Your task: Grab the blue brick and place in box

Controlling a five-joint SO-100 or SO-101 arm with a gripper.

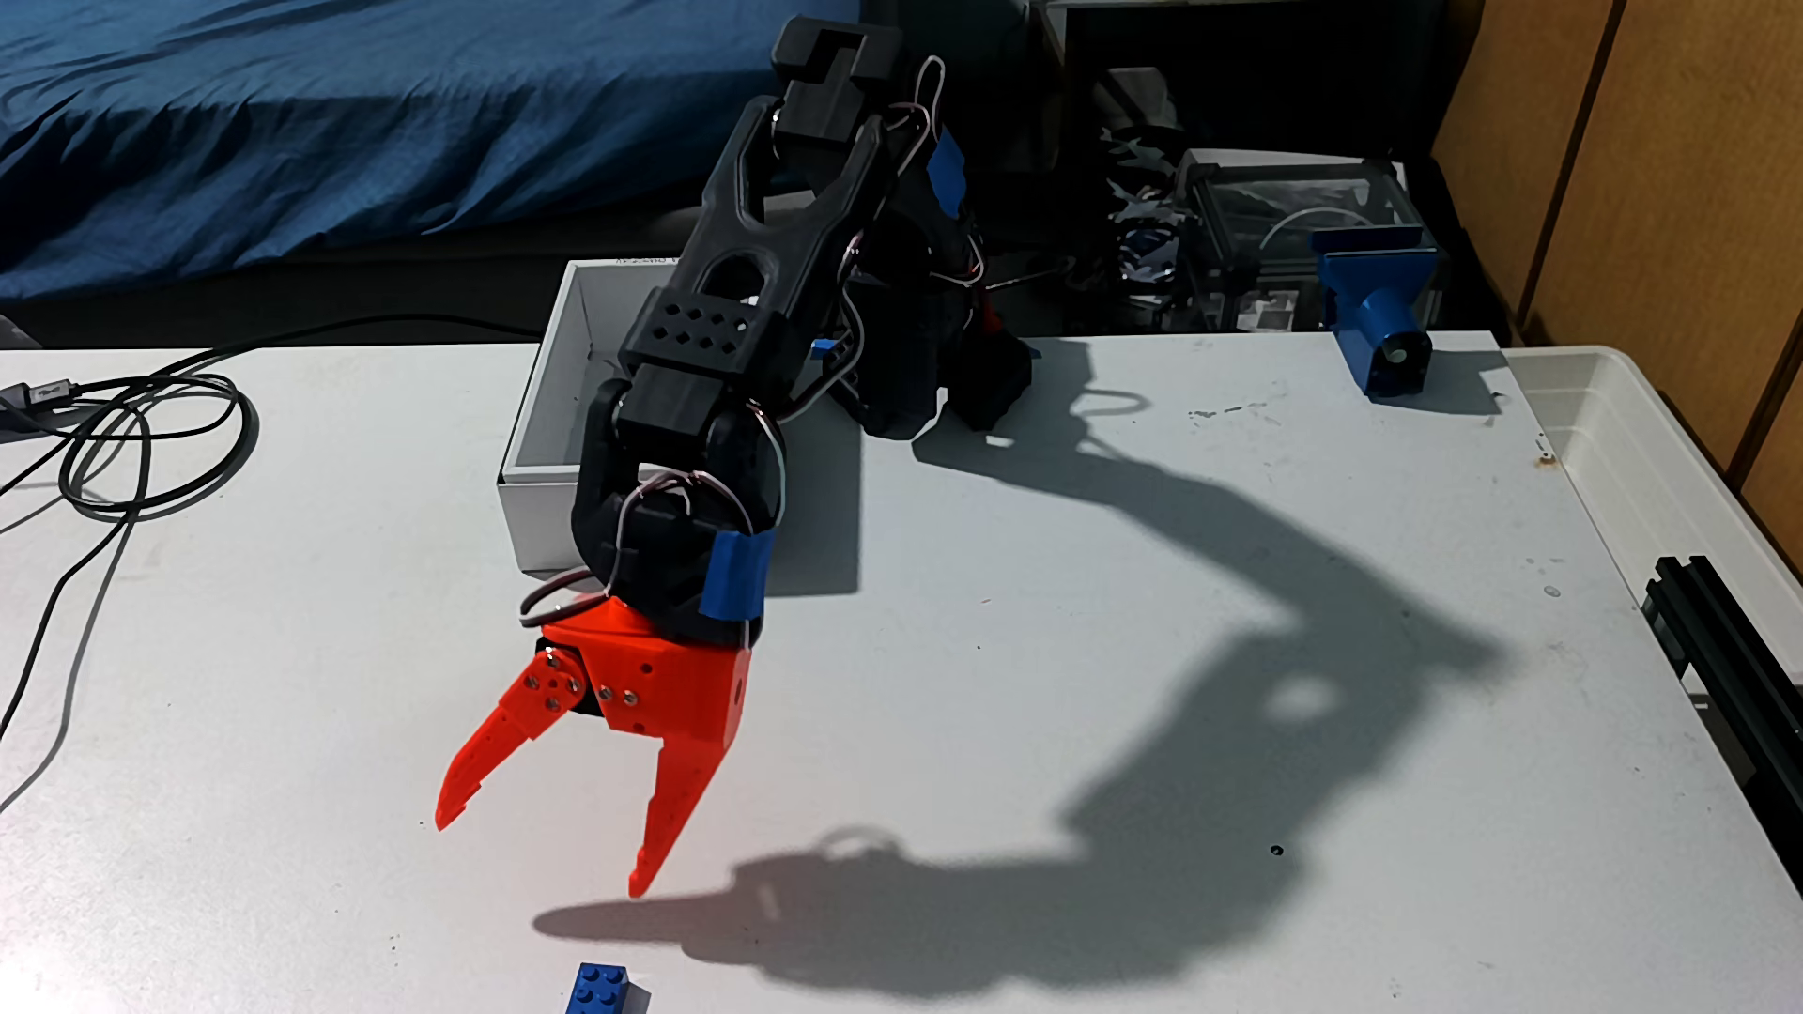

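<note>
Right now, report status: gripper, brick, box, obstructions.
Gripper open, empty, above the table. Blue brick on table at the view's bottom edge, just nearer than the fingertips. Box open behind the arm. Nothing between gripper and brick.

Bare table [976, 682] lies between the open claw [541, 863] and the blue brick [597, 987]; the box [546, 458] stands behind.

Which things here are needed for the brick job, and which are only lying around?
Needed: small blue plastic studded brick; open white cardboard box; orange gripper, jaws open.

Lying about: black coiled cables; blue printed mount; translucent plastic tub; clear case.
</note>
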